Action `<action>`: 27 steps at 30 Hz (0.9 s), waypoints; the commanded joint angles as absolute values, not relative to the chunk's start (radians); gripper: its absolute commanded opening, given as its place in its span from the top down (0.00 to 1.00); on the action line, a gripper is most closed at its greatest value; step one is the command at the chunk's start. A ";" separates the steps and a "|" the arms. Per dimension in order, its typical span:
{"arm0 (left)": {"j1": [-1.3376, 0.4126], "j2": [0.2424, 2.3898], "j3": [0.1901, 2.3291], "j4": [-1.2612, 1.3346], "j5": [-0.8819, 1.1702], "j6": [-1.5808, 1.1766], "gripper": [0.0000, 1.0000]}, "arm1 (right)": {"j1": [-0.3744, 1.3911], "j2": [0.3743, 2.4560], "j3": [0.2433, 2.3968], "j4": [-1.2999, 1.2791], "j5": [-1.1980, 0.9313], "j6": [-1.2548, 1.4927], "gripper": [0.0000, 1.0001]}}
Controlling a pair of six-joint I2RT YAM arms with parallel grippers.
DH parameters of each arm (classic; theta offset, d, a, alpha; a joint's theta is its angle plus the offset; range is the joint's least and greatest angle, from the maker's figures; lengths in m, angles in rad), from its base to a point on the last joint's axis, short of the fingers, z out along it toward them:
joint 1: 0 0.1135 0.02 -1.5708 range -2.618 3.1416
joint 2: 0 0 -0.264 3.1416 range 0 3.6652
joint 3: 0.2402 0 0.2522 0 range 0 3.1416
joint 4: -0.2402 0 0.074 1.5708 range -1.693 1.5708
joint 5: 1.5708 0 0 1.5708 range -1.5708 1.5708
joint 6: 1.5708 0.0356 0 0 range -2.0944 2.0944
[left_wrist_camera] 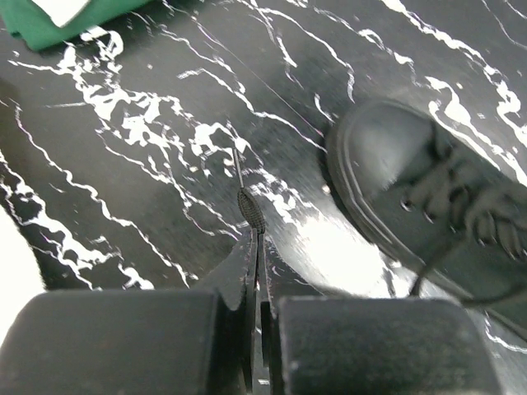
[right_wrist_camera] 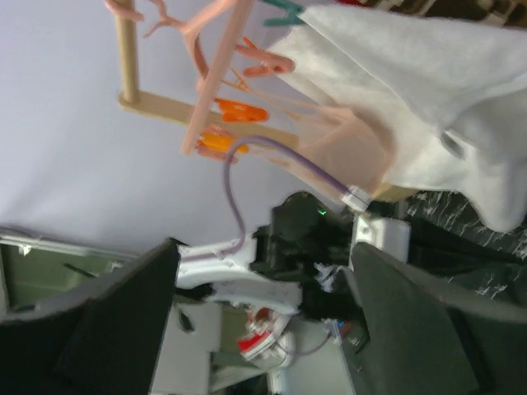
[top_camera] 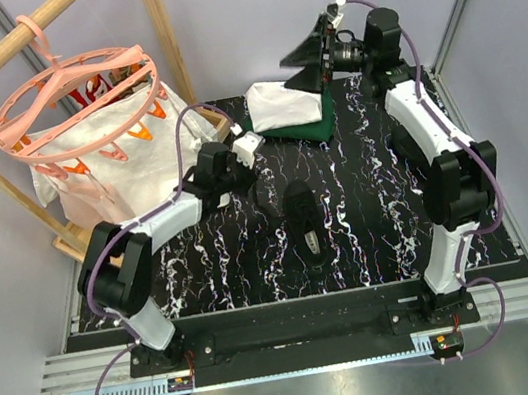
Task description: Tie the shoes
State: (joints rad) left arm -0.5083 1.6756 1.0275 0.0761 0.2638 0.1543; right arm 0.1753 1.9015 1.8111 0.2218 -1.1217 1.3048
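Observation:
The small black sneaker (top_camera: 301, 213) lies on the black marbled mat, its pale grey patch (top_camera: 312, 243) toward me. In the left wrist view its toe (left_wrist_camera: 395, 164) and laced front are at the right. My left gripper (top_camera: 266, 194) is low over the mat, just left of the shoe's far end. Its jaws are pressed together (left_wrist_camera: 255, 237) on a black lace end (left_wrist_camera: 250, 209), whose thin tip sticks out ahead. My right gripper (top_camera: 308, 60) is raised high at the back, open and empty, with its fingers (right_wrist_camera: 123, 313) wide apart.
Folded white and dark green clothes (top_camera: 290, 109) lie at the back of the mat. A pink clip hanger (top_camera: 74, 92) and a white cloth bag (top_camera: 123, 170) hang on a wooden frame at the back left. The green cloth corner (left_wrist_camera: 66, 20) shows in the left wrist view.

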 commanded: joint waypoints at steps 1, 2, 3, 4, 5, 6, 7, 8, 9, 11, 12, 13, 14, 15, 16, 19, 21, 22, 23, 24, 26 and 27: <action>-0.476 1.716 1.112 0.088 0.268 0.126 1.00 | 0.247 1.871 1.831 -0.297 -1.175 0.445 0.07; -0.472 1.736 1.135 0.077 0.290 0.120 1.00 | 0.267 1.878 1.862 -0.544 -1.066 0.288 0.08; -0.463 1.746 1.144 0.058 0.296 0.120 1.00 | 0.309 1.872 1.849 -0.596 -1.014 0.089 0.08; -0.460 1.753 1.155 0.051 0.298 0.117 1.00 | 0.328 1.862 1.821 -0.615 -0.974 0.027 0.08; -0.454 1.775 1.175 0.045 0.317 0.101 1.00 | 0.342 1.835 1.745 -0.612 -0.945 -0.035 0.10; -0.439 1.787 1.189 0.020 0.327 0.092 1.00 | 0.360 1.822 1.708 -0.606 -0.922 -0.119 0.11; -0.433 1.802 1.203 0.006 0.334 0.078 1.00 | 0.395 1.809 1.648 -0.600 -0.899 -0.156 0.14; -0.425 1.828 1.230 0.003 0.363 0.054 1.00 | 0.420 1.793 1.622 -0.597 -0.873 -0.193 0.16; -0.414 1.839 1.241 -0.033 0.377 0.045 1.00 | 0.439 1.784 1.594 -0.591 -0.859 -0.257 0.22; -0.411 1.862 1.255 -0.043 0.397 0.026 1.00 | 0.504 1.770 1.517 -0.572 -0.815 -0.317 0.30; -0.411 1.868 1.261 -0.052 0.400 0.023 1.00 | 0.524 1.770 1.499 -0.571 -0.795 -0.374 0.38; -0.411 1.874 1.264 -0.052 0.403 0.011 1.00 | 0.563 1.775 1.471 -0.568 -0.779 -0.394 0.42; -0.411 1.881 1.264 -0.051 0.403 0.006 1.00 | 0.580 1.776 1.460 -0.561 -0.755 -0.409 0.46; -0.410 1.884 1.266 -0.054 0.402 0.005 1.00 | 0.595 1.779 1.453 -0.557 -0.750 -0.435 0.47; -0.411 1.893 1.272 -0.057 0.405 0.003 1.00 | 0.606 1.785 1.434 -0.539 -0.744 -0.443 0.48; -0.411 1.910 1.279 -0.064 0.411 -0.024 1.00 | 0.653 1.804 1.411 -0.508 -0.684 -0.491 0.52; -0.410 1.919 1.284 -0.074 0.420 -0.028 1.00 | 0.690 1.816 1.402 -0.492 -0.655 -0.525 0.53; -0.411 1.925 1.288 -0.075 0.420 -0.035 1.00 | 0.701 1.828 1.393 -0.473 -0.638 -0.534 0.54; -0.411 1.928 1.289 -0.075 0.423 -0.041 1.00 | 0.715 1.836 1.387 -0.459 -0.629 -0.546 0.54; -0.411 1.931 1.289 -0.080 0.425 -0.043 1.00 | 0.721 1.844 1.381 -0.443 -0.620 -0.551 0.53; -0.411 1.939 1.292 -0.087 0.423 -0.049 1.00 | 0.735 1.864 1.365 -0.405 -0.600 -0.560 0.54; -0.411 1.945 1.296 -0.090 0.425 -0.051 1.00 | 0.738 1.868 1.349 -0.387 -0.597 -0.564 0.54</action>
State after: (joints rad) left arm -0.4110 1.9263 1.2488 -0.0895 0.3889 -0.0242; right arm 0.7158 1.8465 1.3827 -0.4927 -0.6613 -0.4915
